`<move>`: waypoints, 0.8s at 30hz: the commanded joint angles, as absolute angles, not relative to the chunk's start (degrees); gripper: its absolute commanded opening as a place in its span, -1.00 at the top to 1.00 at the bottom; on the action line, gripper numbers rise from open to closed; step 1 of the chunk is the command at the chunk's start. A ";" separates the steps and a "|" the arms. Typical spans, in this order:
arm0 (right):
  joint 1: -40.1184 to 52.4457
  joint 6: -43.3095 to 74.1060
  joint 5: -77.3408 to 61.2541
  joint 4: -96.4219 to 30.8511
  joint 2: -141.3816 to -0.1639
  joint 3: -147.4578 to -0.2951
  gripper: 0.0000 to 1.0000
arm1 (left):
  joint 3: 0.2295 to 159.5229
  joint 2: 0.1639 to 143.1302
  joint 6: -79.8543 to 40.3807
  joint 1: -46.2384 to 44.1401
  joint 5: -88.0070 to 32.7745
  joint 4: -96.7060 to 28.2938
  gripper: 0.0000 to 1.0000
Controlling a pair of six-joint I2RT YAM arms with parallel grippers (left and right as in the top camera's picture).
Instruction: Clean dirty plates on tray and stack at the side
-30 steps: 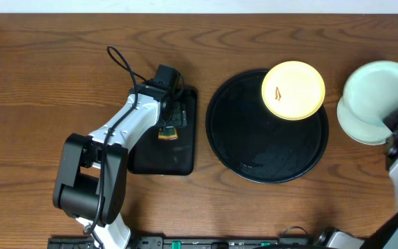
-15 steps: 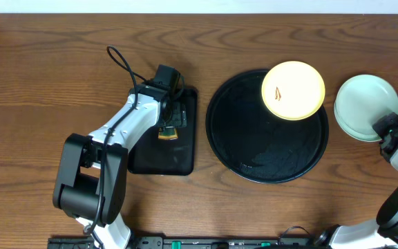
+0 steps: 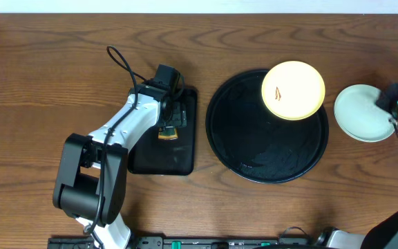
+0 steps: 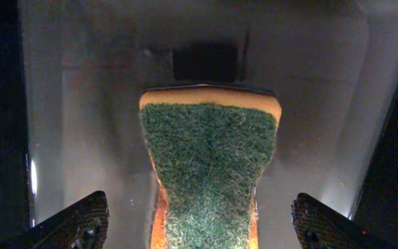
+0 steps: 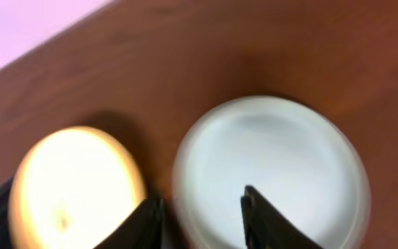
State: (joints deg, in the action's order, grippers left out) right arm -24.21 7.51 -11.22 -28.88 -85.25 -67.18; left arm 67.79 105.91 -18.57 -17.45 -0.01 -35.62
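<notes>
The right claw (image 5: 200, 200) stood released at the far right, its jaws parted above the mint plate (image 3: 361, 114), which lay flat on the desk (image 3: 40, 83) just beside the round black tray (image 3: 268, 152). The step looked like setting that plate down at the side. To do it well, the claw should rise straight up, so that neither jaw caught the rim and dragged the plate.

The yellow plate (image 3: 294, 90) sat on the tray's upper right edge with 1 reddish smear (image 3: 278, 93), so it seemed to be next. The left claw (image 4: 199, 221) was released too, wide on either side of the sponge (image 4: 209, 159).

Only the overhead view showed the smear clearly and both arms at once. The left wrist view best showed the sponge's green scouring face, untouched in the rectangular tray (image 3: 164, 162). The right wrist view was blurred, and whether 1 or 2 mint plates lay there could not be told.
</notes>
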 commanded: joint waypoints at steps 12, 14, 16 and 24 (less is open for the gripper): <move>-11.51 -11.64 -7.88 -35.68 -107.15 -86.96 0.02 | 67.35 106.50 -18.02 -17.43 0.69 -35.70 -0.71; -11.53 -11.64 -8.95 -34.79 -109.38 -86.96 0.03 | 67.35 106.50 -18.02 -17.43 0.69 -35.70 -0.71; -11.53 -11.90 -11.25 -34.02 -111.44 -86.96 0.07 | 67.35 106.50 -18.02 -17.43 0.69 -35.70 -0.71; -11.51 -15.05 -16.51 -32.01 -117.30 -86.94 0.54 | 67.35 106.50 -18.02 -17.43 0.69 -35.70 -0.72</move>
State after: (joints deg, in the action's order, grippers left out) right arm -11.70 -13.52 -15.31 -32.36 -115.44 -86.26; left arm 67.79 105.91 -18.57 -17.45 0.01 -35.59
